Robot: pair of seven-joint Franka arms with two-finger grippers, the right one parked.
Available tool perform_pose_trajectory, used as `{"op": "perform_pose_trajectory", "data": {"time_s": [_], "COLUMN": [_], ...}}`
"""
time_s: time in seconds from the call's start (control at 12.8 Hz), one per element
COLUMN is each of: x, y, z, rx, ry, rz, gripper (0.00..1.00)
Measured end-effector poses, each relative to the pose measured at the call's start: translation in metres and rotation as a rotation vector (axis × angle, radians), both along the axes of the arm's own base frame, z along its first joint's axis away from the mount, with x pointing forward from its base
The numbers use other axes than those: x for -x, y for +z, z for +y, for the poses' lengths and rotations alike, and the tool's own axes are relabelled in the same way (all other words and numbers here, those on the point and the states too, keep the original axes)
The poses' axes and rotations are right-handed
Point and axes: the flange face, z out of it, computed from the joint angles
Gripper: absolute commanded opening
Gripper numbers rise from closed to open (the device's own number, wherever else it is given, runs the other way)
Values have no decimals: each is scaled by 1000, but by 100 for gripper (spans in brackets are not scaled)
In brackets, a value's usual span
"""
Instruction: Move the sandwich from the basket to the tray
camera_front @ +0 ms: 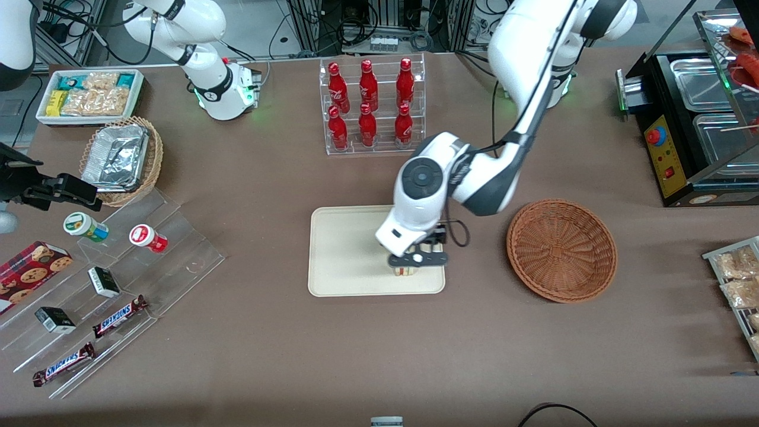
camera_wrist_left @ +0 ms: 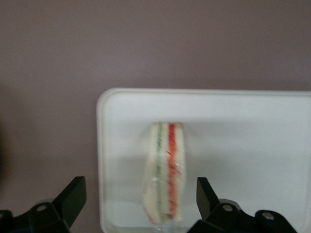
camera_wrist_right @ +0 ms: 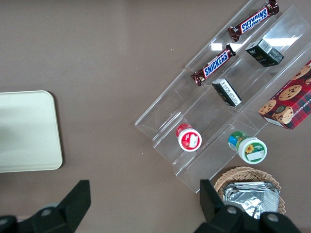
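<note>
The sandwich (camera_wrist_left: 165, 172) stands on its edge on the cream tray (camera_wrist_left: 252, 145), red and green filling showing through clear wrap. In the front view the sandwich (camera_front: 405, 271) sits on the tray (camera_front: 344, 249) about midway between its near and far edges, toward the basket. My left gripper (camera_front: 415, 261) is moving well above it, open. Its black fingers (camera_wrist_left: 72, 196) stand wide apart above the sandwich without touching it. The reddish-brown wicker basket (camera_front: 561, 249) lies beside the tray toward the working arm's end, with nothing in it.
A clear rack of red bottles (camera_front: 372, 107) stands farther from the camera than the tray. A steel-pan warmer (camera_front: 688, 124) sits at the working arm's end. Toward the parked arm's end are clear tiered shelves with snacks (camera_front: 107, 284) and a tan foil-tray basket (camera_front: 121, 157).
</note>
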Motion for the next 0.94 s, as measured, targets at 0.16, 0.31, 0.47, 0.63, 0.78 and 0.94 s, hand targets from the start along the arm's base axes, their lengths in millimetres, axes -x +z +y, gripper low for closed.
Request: {"op": "perform_pose_trajectory", "data": {"time_s": [0.16, 0.31, 0.47, 0.63, 0.78, 0.94], "x": [-26, -49, -62, -68, -62, -53], "y": [26, 49, 67, 89, 111, 136], "z": [54, 115, 169, 222, 260, 285], "rx": [-1, 28, 31, 30, 28, 29], "ry": [5, -15, -31, -37, -46, -36], "rz": [19, 60, 86, 118, 163, 185], "gripper": [100, 100, 100, 100, 100, 100]}}
